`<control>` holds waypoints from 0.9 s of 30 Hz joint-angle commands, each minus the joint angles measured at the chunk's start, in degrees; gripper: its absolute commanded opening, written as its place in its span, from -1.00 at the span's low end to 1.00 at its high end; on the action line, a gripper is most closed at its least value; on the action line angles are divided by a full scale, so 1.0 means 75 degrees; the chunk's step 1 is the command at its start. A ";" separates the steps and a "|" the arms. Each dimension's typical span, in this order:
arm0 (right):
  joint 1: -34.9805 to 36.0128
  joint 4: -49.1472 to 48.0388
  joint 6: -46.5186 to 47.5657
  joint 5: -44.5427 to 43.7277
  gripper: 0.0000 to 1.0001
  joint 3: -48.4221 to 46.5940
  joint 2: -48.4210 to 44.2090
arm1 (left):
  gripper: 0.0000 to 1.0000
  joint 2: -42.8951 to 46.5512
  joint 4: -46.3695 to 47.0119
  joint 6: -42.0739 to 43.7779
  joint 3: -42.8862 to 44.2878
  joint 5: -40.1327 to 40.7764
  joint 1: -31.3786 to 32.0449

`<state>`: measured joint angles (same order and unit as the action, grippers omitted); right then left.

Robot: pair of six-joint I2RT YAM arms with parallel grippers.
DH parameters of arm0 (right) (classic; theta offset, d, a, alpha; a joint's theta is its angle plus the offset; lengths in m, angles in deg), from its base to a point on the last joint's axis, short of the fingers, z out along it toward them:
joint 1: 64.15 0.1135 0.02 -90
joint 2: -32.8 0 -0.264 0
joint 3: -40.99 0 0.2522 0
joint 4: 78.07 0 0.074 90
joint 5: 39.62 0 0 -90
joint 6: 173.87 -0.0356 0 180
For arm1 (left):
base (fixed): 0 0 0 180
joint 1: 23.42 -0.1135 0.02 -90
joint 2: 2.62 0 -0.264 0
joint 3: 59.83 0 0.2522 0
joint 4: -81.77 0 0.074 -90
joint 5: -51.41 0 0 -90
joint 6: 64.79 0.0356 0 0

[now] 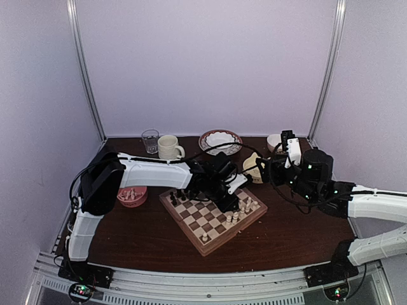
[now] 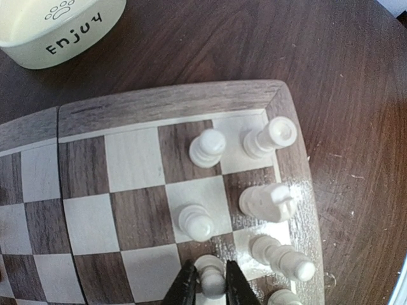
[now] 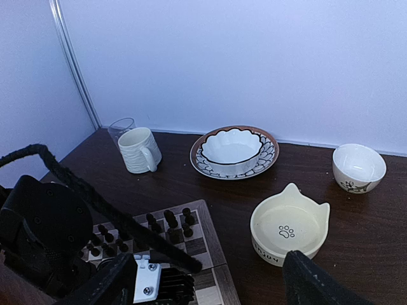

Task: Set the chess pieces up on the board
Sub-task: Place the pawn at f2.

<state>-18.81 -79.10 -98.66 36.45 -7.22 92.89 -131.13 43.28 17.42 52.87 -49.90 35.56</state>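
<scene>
Several cream-white chess pieces point(image 2: 208, 147) are standing in the board's corner, and the left gripper point(image 2: 212, 283) is right in among them. Its two dark fingers point(image 2: 184, 287) press against either side of a white pawn point(image 2: 211, 265), clamped on its head, with the pawn upright on a square near the rim.

Around it are another pawn point(image 2: 196, 222), a knight point(image 2: 267, 202) one square over, a rook point(image 2: 270, 136) on the corner square and a tilted-looking bishop point(image 2: 283, 257) along the edge.

The board point(image 1: 210, 219) lies at an angle in the middle of the dark table point(image 1: 140, 235). The dark pieces point(image 1: 181, 197) are lined up on its far-left side.

Just past that corner sits the cream cat-shaped bowl point(image 2: 57, 32). Its side carries hand-lettered writing that reads "Enjoy", or close to it.

Over on the right, the right gripper point(image 3: 210, 260) hangs above the table with its jaws spread wide and nothing between them. Its camera sees the same bowl's paw print inside.

Along the back wall are a ribbed mug point(image 1: 168, 147), a glass point(image 1: 150, 140), a scalloped bowl on a patterned plate point(image 1: 220, 141) and a small white bowl point(image 3: 359, 166) with a dark drawing too small to read. A pink dish point(image 1: 132, 196) holding more pieces sits left of the board.
</scene>
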 commanded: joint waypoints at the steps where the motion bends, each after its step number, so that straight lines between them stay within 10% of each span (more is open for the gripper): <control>1: -0.0034 -0.0113 0.0050 -0.0099 0.65 0.0091 -0.0083 | -0.58 -0.0115 -0.0103 0.0123 0.0283 0.0077 0.0040; 27: -0.0034 -0.0104 0.0073 -0.0099 0.65 0.0094 -0.0078 | -0.19 0.1141 -0.0796 0.0148 0.0514 0.0727 0.0041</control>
<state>-18.81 -79.10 -98.64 36.45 -7.22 92.89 -129.03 38.06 18.36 55.42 -47.65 35.56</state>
